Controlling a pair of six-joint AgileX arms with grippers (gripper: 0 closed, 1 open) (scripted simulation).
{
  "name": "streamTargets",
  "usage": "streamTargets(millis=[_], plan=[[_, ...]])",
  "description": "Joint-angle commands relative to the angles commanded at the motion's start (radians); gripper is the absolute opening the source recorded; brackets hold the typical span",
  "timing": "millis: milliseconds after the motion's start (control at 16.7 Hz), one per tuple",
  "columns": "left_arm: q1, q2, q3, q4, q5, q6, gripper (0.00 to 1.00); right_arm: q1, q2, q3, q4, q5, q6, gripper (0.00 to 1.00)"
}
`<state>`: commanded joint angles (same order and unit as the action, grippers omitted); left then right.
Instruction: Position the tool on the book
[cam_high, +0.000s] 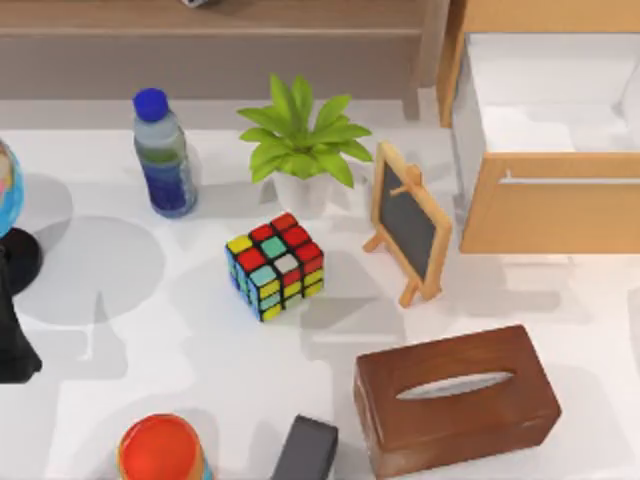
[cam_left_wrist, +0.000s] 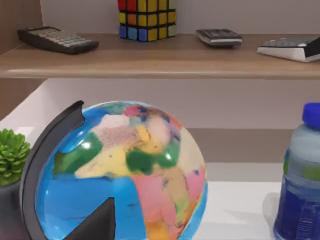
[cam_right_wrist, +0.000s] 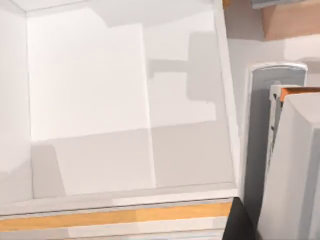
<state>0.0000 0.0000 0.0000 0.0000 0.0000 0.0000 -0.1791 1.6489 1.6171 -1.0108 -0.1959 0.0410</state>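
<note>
1. Firstly, find the task's things: no tool or book can be told for certain. A dark grey slab (cam_high: 305, 450) lies at the near edge of the desk (cam_high: 150, 300), between the orange cup (cam_high: 162, 450) and the tissue box (cam_high: 455, 400); whether it is either one cannot be told.
2. Check the claws: whether the left claw or the right claw is released or clenched cannot be told. The left wrist view faces the globe (cam_left_wrist: 120, 172) at the desk's left; the right wrist view looks down into the open drawer (cam_right_wrist: 125, 100) at the desk's right.
3. Search before grasping. The step in hand is judged to be locating the tool, possibly in the drawer; the flat white drawer floor shows no tool.
4. Approach from above and keep clear of upright items: the bottle (cam_high: 163, 155), the plant (cam_high: 300, 140) and the small chalkboard (cam_high: 408, 225), which would tip easily.
5. Note surfaces:
   - tissue box: glossy brown wood, rounded corners, oval slot
   - puzzle cube (cam_high: 275, 265): hard, tiled faces
   - desk: smooth, white
6. Set the tool flat and centred on the book
</note>
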Motion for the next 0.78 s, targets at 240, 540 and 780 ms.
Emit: streamTargets(millis=[240,540,780], plan=[[0.0,0.0,0.0,0.0,0.0,0.0,1.0,-0.105,-0.025,-0.138,0.015,0.016,-0.142,0.0],[0.0,0.0,0.0,0.0,0.0,0.0,1.0,-0.259,-0.002,-0.351,0.048,0.08,-0.378,0.0],[0.0,0.0,0.0,0.0,0.0,0.0,1.0,-0.34,0.016,-0.482,0.077,0.146,-0.523,0.0]])
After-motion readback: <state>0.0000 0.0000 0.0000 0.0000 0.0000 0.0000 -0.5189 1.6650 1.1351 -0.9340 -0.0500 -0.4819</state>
